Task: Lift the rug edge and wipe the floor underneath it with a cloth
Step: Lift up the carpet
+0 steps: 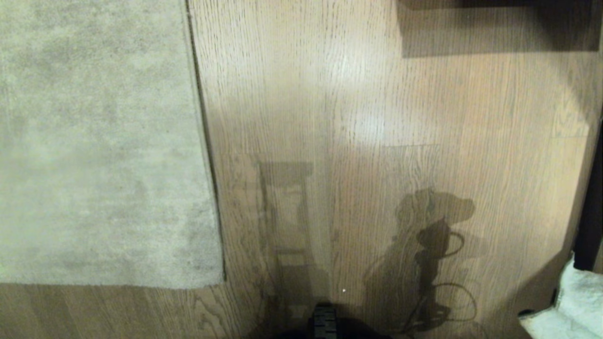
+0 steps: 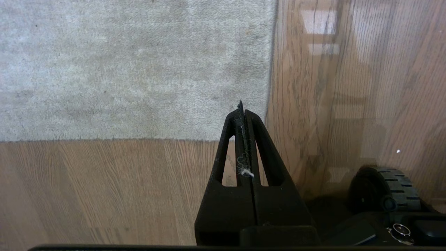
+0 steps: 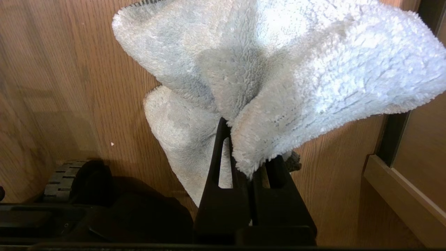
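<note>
Rug edge (image 1: 207,155) lies flat on the floor (image 1: 377,141), nothing lifted. Its corner (image 1: 220,281) sits in the lower left of the head view, just ahead of the robot base.

Nearest in the head view: a black wheel (image 1: 324,322) at the bottom edge, and arm shadows on the planks beside it. Neither arm shows there. Only a pale fluffy patch of the cloth (image 1: 577,301) pokes in at the bottom right corner.

Right wrist view fills that gap. Right gripper (image 3: 249,134) has its fingers pinched together on the cloth (image 3: 278,69), clamping a fold near its middle. The cloth bunches up over the fingertips and hangs clear of the floor (image 3: 69,69), one flap drooping on the base side. A wood frame edge (image 3: 400,195) runs along one side; the head view shows only a dark strip (image 1: 591,212) there.

Left wrist view gives the rug detail. Left gripper (image 2: 241,108) has its fingers pressed fully together, holding nothing but a wisp of white lint (image 2: 246,171) stuck between them. It hangs above the floor (image 2: 104,191) with the tips pointing at the rug corner (image 2: 266,137), apart from it. The same black wheel (image 2: 383,190) shows beside it.

Farther out in the head view, the rug (image 1: 94,141) fills the left side to the top edge. A dark shadowed block (image 1: 494,28) crosses the top right.
</note>
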Available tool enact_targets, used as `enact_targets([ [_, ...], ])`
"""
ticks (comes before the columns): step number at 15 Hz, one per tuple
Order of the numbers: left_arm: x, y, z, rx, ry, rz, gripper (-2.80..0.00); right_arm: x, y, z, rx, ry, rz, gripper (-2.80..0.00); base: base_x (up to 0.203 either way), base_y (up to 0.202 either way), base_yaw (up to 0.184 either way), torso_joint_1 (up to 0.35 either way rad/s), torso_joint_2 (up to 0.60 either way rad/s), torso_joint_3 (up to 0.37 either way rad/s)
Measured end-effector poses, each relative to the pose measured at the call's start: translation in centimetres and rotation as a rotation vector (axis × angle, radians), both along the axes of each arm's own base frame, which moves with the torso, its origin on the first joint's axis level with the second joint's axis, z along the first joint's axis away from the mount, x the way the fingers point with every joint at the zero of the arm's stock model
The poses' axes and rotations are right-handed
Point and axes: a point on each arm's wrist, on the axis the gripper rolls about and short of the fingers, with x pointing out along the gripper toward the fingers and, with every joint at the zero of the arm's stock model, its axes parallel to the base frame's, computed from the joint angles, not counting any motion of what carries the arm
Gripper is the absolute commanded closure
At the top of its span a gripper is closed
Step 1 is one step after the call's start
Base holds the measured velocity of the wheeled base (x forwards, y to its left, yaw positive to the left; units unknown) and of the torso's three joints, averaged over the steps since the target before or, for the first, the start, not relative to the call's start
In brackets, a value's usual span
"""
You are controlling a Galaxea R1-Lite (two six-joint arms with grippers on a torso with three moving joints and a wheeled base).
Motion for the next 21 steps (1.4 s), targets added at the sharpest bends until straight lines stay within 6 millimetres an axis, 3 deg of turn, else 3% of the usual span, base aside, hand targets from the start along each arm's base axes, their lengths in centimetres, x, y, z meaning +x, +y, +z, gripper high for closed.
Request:
enact_targets([
  [17, 0.0, 0.0, 0.0, 0.001, 0.037, 0.0, 0.0, 0.0, 0.0, 0.0, 0.0, 0.0, 0.0, 0.0, 0.0, 0.0, 0.0, 0.0, 0.0, 0.0],
  [21, -0.6, 0.0, 2.1, -0.001, 0.011, -0.009, 0.0, 0.0, 0.0, 0.0, 0.0, 0.0, 0.0, 0.0, 0.0, 0.0, 0.0, 0.0, 0.0, 0.0],
])
